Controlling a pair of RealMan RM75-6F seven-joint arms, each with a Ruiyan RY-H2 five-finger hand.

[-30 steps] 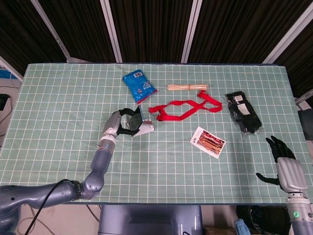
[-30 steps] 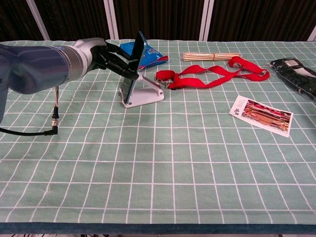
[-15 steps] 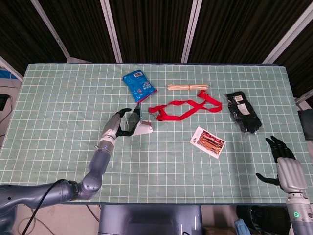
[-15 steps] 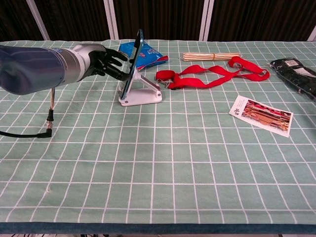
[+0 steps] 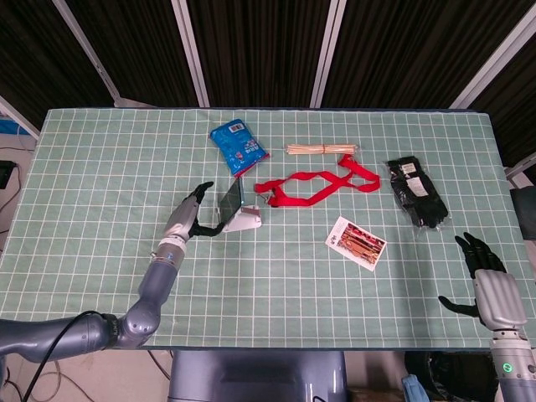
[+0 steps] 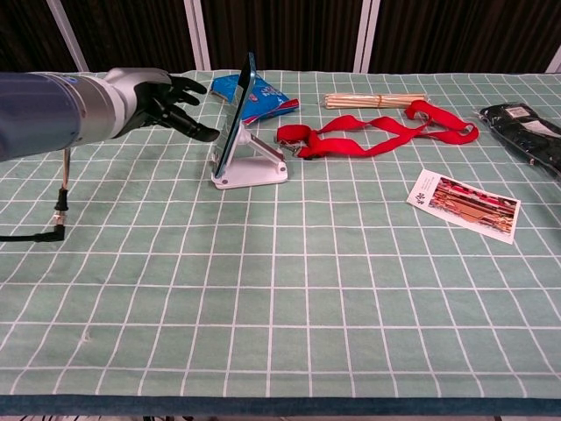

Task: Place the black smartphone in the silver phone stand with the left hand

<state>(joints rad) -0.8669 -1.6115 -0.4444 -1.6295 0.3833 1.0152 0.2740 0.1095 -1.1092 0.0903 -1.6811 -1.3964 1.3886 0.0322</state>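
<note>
The black smartphone (image 5: 231, 198) (image 6: 237, 114) leans upright in the silver phone stand (image 5: 245, 221) (image 6: 254, 168), left of the table's middle. My left hand (image 5: 188, 216) (image 6: 162, 101) hovers just left of the phone with its fingers spread and nothing in them; a small gap separates it from the phone. My right hand (image 5: 490, 285) is at the table's near right edge, fingers apart and empty, seen only in the head view.
A blue snack packet (image 5: 238, 146) lies behind the stand. A red strap (image 5: 316, 183) runs to the right of it, with a bundle of wooden sticks (image 5: 322, 149) beyond. A printed card (image 5: 356, 243) and black gloves (image 5: 416, 191) lie at the right.
My left hand has let go of the phone and drawn back to the left, fingers spreading. The phone now stands alone in the stand. The right hand has not moved.
</note>
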